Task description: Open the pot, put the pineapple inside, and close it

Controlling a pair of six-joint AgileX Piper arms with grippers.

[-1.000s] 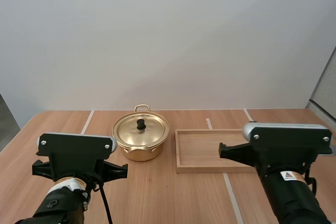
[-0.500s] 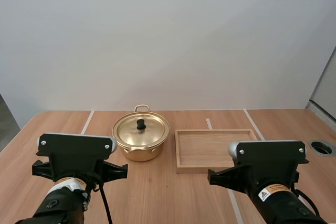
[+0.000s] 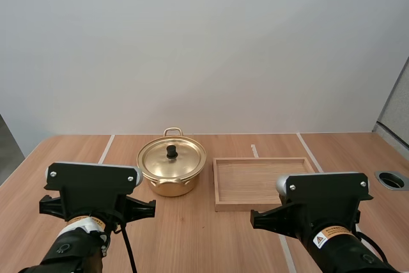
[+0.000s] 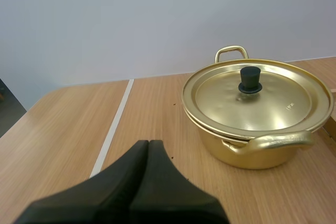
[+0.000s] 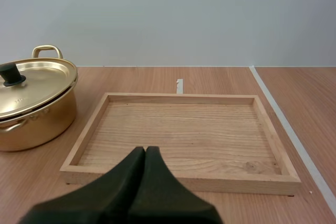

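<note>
Pale wall behind, and below it a wooden table (image 3: 192, 234) striped with thin white lines. Carries a shallow wooden tray (image 3: 255, 183) near the middle, lying flat at 3 o'clock from the pot (image 3: 171, 188). Leaves a narrow strip of bare wood between tray and pot, so the 2 stand just beside each other without touching. Shows the golden pot upright at 9 o'clock from the tray, with 1 loop handle at its 12 o'clock and another at its 6 o'clock. Has the lid (image 3: 188, 161) seated level on the rim all the way round, closing the pot.

Finds the left gripper (image 4: 148, 142) low over the table at about 7 o'clock from the pot, well apart from it, fingers pressed together into 1 dark wedge with nothing between them. Finds the right gripper (image 5: 145, 149) at about 5 o'clock from the tray, just short of its near rim, fingers likewise closed flat against each other and holding nothing. Tops the lid with a small black knob (image 3: 172, 151) at its centre, standing upright.
</note>
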